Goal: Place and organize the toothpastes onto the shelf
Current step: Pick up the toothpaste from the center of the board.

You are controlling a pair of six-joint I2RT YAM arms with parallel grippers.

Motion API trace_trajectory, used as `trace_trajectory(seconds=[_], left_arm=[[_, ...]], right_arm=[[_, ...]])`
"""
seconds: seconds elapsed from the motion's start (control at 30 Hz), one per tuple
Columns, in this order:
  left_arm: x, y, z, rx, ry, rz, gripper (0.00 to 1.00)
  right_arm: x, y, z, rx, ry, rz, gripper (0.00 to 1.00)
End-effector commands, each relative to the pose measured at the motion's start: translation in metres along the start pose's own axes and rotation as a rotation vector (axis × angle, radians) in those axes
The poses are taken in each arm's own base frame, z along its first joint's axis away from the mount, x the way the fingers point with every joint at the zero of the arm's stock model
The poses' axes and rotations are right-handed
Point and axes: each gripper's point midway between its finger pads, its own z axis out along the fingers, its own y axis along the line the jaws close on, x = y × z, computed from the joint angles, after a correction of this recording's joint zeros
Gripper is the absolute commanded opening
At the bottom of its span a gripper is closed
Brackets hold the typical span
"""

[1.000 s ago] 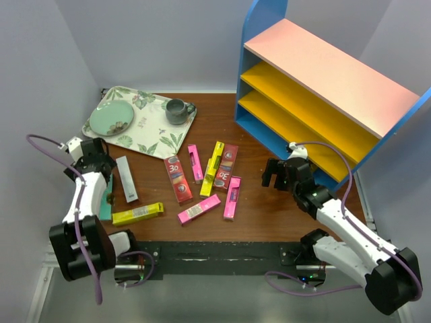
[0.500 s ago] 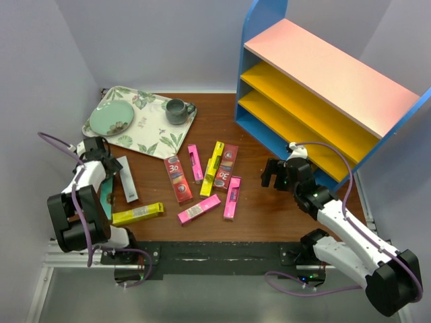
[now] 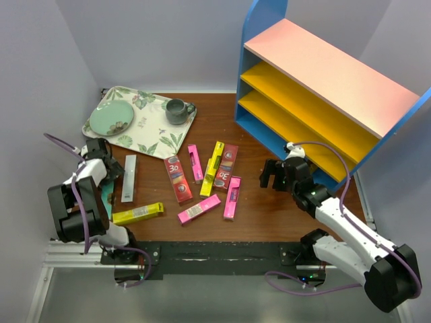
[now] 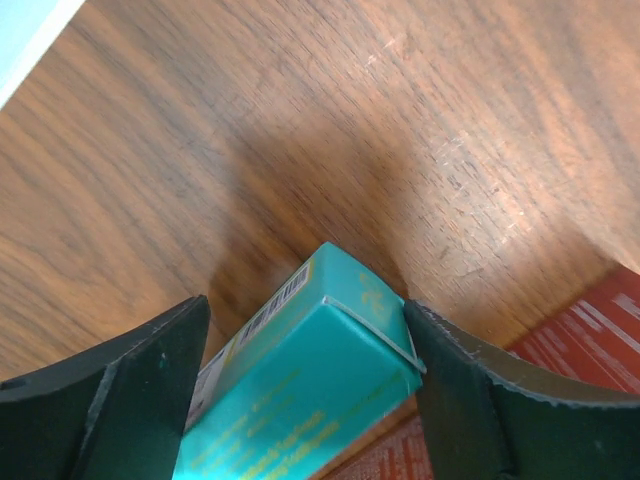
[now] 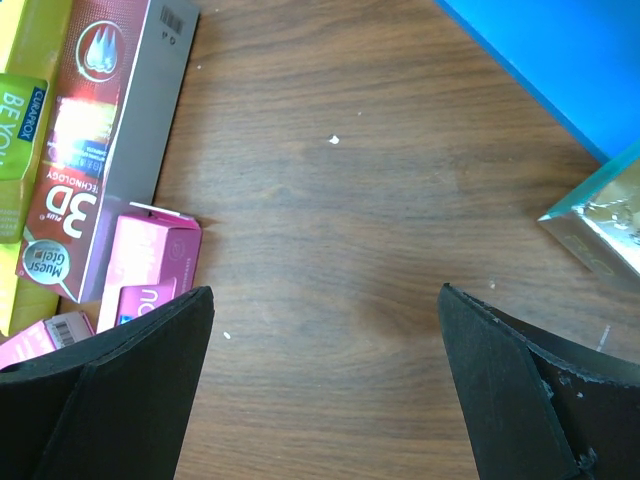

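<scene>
Roughly 9 o'clock: left gripper [image 4: 305, 310] straddled teal toothpaste [image 4: 300, 400]; grip couldn't be told. Right gripper [image 5: 325, 300], 3 o'clock: jaws apart above table [image 5: 330, 150].

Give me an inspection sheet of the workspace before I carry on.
Surface: brown wooden table, no spills seen.
Job's things: eight toothpastes lie loose mid-table; a teal carton sits at the left gripper; shelf shows no cartons in the top view.
Clutter: floral tray with plate and cup.
Grippers: left gripper straddles the teal carton, grip unclear; right gripper open, holding nothing, over bare table.
Cables: purple cables loop off both arms.
Surroundings: pale walls; nothing else seen.
</scene>
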Motion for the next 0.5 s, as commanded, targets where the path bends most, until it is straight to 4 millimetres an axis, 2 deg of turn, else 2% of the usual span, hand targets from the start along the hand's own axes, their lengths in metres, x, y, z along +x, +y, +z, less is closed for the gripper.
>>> trace_trajectory(seconds=[0.0, 0.03, 0.23, 0.47], left_arm=[[-0.002, 0.001, 0.004, -0.019, 0.019, -0.009, 0.79], [-0.001, -0.001, 0.005, -0.014, 0.024, -0.007, 0.72], [-0.008, -0.008, 0.0, 0.021, 0.011, -0.035, 0.48], [-0.018, -0.018, -0.002, 0.05, 0.017, -0.056, 0.3]], right_arm=[[-0.006, 0.006, 0.003, -0.029, -0.023, 0.001, 0.98], [-0.006, 0.007, 0.003, -0.032, -0.025, 0.0, 0.98], [-0.002, 0.006, 0.006, -0.031, -0.019, -0.001, 0.98], [0.0, 0.005, 0.009, -0.03, -0.011, -0.014, 0.98]])
